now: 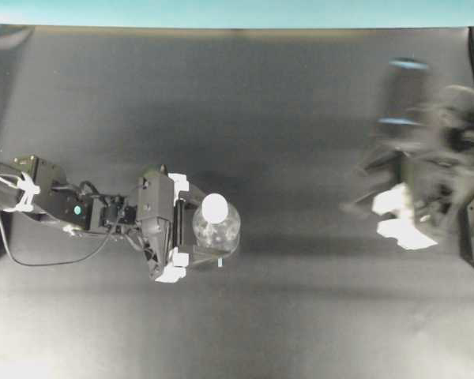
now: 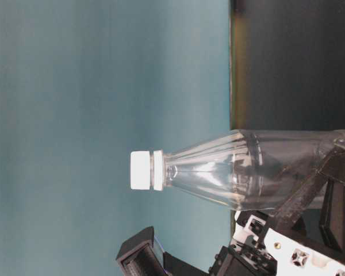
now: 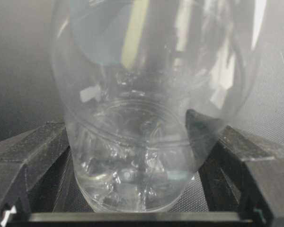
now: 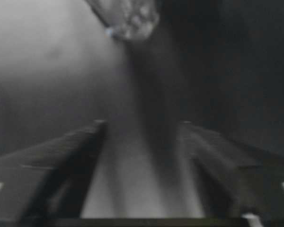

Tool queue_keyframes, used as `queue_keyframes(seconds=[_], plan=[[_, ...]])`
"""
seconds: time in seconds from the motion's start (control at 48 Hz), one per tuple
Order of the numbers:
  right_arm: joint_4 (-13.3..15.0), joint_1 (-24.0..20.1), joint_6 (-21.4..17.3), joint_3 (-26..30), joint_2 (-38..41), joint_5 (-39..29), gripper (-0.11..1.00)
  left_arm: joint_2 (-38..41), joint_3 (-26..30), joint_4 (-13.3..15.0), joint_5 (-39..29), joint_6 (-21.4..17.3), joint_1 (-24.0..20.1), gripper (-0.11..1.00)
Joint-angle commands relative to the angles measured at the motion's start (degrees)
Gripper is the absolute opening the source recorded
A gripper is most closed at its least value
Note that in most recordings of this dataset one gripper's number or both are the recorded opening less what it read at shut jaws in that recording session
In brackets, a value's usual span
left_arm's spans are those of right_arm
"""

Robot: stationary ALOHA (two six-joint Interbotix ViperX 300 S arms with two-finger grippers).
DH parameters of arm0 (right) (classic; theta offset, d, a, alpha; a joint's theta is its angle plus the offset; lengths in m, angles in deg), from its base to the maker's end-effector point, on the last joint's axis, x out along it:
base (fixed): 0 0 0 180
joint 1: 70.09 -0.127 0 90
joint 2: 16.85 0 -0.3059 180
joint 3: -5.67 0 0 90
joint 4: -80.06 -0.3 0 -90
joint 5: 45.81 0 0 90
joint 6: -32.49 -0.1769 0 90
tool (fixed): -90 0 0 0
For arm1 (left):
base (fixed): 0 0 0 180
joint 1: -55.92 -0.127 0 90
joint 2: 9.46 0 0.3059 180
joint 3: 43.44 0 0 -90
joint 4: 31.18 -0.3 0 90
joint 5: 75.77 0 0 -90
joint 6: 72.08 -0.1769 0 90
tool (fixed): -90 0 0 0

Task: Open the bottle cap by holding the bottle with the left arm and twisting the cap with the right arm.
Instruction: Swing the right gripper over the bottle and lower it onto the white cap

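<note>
Left tool (image 1: 196, 241) clamped around capped bottle (image 1: 217, 230); right tool (image 1: 401, 216) blurred, seemingly wide, well apart.

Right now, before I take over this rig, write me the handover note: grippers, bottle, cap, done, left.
Left gripper: closed on the bottle low on its body, holding it upright on the table.
Right gripper: open, empty, blurred with motion at the right side of the overhead view, well away from the bottle.
Bottle cap: white, on the neck; nothing touches it.
Done: bottle secured.
Left: bring the right gripper over the cap, close on it and twist it off.
</note>
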Motion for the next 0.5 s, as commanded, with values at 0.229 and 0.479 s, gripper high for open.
queue_keyframes(seconds=[0.229, 0.479], plan=[[-0.62, 1.32, -11.16, 19.07, 14.85, -8.61, 0.82, 1.32, -1.14, -0.26, -0.97, 0.44, 0.79, 0.84], [-5.36, 1.85, -19.6, 36.39, 26.89, -16.96, 0.82, 1.32, -1.14, -0.26, -0.97, 0.44, 0.97, 0.84]])
